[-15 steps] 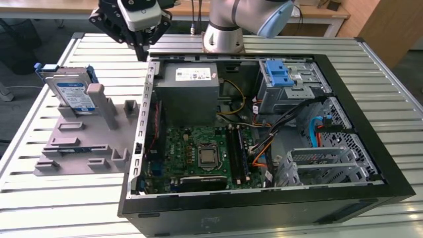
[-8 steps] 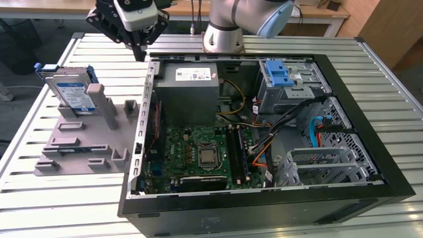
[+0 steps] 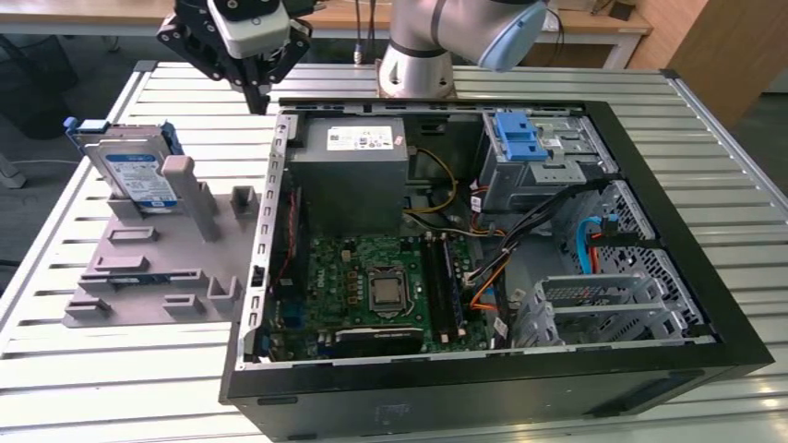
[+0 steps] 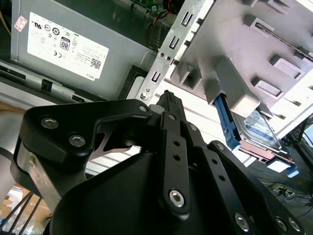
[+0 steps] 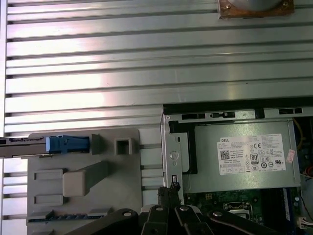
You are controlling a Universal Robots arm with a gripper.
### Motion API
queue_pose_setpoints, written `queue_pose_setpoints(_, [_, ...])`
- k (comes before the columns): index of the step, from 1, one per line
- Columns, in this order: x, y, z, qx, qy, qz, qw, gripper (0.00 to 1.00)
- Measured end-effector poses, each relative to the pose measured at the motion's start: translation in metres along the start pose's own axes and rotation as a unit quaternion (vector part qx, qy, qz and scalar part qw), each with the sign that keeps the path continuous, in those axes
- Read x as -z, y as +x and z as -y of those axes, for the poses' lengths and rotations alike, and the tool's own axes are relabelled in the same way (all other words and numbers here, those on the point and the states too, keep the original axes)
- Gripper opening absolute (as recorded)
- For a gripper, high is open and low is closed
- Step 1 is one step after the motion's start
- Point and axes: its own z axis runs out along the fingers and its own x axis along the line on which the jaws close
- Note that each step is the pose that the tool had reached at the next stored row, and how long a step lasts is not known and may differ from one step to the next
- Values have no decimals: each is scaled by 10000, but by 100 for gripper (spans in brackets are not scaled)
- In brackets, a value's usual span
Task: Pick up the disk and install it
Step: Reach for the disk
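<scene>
The disk [image 3: 133,173] is a silver drive with a white-and-blue label in a blue caddy. It stands on edge, leaning against a post of the grey holder [image 3: 161,268] at the exterior view's left. My gripper [image 3: 258,95] hangs above the table between the disk and the open computer case [image 3: 665,231], near the case's back corner. Its fingers are shut with nothing between them. In the second wrist view the gripper [image 4: 168,98] points at the case's metal edge, with the disk [image 4: 259,125] off to one side. The first wrist view shows the gripper [image 5: 171,188] and the disk [image 5: 61,144] edge-on.
Inside the case sit a grey power supply [image 3: 351,175], a motherboard [image 3: 376,286], loose cables [image 3: 542,217] and a metal drive bay with a blue latch bracket [image 3: 519,138]. The arm's base [image 3: 416,69] stands behind the case. The slatted metal table [image 3: 111,369] carries everything.
</scene>
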Motion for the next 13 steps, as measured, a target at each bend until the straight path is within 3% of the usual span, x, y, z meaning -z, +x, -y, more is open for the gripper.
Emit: queue_pose_setpoints(13, [-2,47,4,0,0,0,10000,11])
